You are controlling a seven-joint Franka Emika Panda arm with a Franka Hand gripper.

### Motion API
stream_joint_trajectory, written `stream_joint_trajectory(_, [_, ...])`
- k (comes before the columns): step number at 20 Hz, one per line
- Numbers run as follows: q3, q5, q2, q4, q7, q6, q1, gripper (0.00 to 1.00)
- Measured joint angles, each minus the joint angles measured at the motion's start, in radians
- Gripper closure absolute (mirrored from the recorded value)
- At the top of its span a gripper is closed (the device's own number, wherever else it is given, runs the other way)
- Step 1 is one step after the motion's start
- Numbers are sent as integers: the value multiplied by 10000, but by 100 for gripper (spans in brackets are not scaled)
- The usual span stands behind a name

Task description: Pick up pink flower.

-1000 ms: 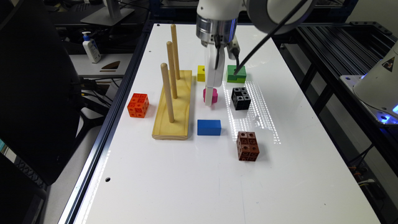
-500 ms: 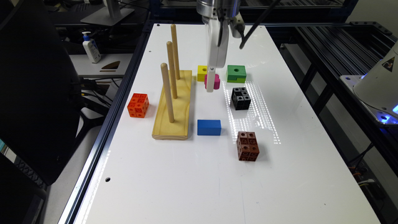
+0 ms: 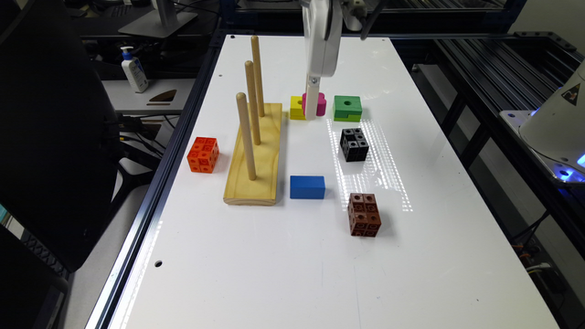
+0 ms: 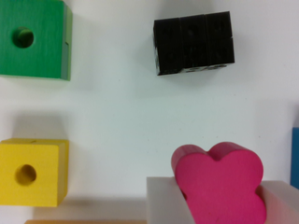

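Note:
The pink flower point(image 4: 219, 182) is a magenta four-lobed block clamped between my two pale fingers point(image 4: 163, 200). My gripper point(image 4: 219, 201) is shut on it. In the exterior view the gripper point(image 3: 314, 107) hangs from the white wrist and holds the pink flower point(image 3: 321, 104) clear of the white table, level in the picture with the yellow and green blocks. One finger covers part of the flower's side there.
A yellow block with a hole point(image 3: 296, 108) and a green block point(image 3: 347, 108) lie below the gripper. A black cube point(image 3: 354, 144), a blue block point(image 3: 307, 187), a brown cube point(image 3: 364, 214), an orange cube point(image 3: 203, 154) and a wooden peg stand point(image 3: 253, 160) stand on the table point(image 3: 292, 274).
The gripper has risen with the pink flower, which was on the table beside the black cube one second ago and now hangs in the air.

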Motion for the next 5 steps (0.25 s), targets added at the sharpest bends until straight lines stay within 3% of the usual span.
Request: stream_joint_trajectory(5, [0,0,-487,-7,3,-497,0,100])
